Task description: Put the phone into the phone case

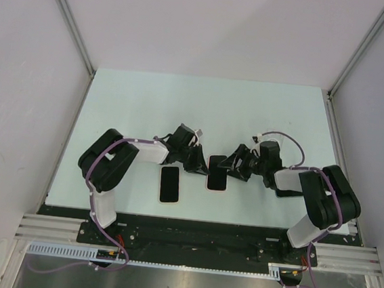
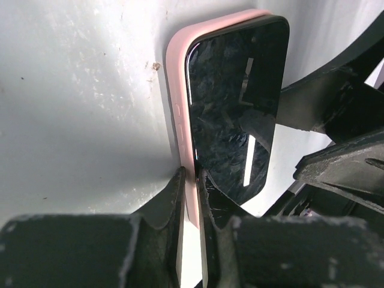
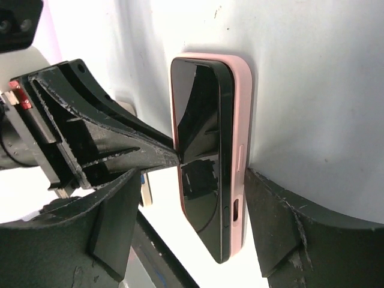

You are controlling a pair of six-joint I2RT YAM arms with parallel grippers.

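Note:
The black phone [image 1: 217, 173] lies in the pink phone case [image 2: 179, 90] at the table's middle, between both grippers. In the right wrist view the phone [image 3: 195, 150] has its right long edge raised above the case wall [image 3: 242, 120]. My left gripper [image 1: 196, 161] is on the phone's left. Its jaws [image 2: 192, 180] are almost shut and pinch the case's left wall, one finger outside and one on the screen side. My right gripper [image 1: 235, 163] is open. It [image 3: 192, 180] straddles phone and case, with its right finger [image 3: 276, 222] against the case's side.
A second flat black slab with a pale rim [image 1: 169, 184] lies on the table left of the phone, near the front edge. The left gripper's finger [image 3: 120, 141] reaches the phone's screen edge. Grey walls stand on three sides of the pale table [image 1: 202, 111].

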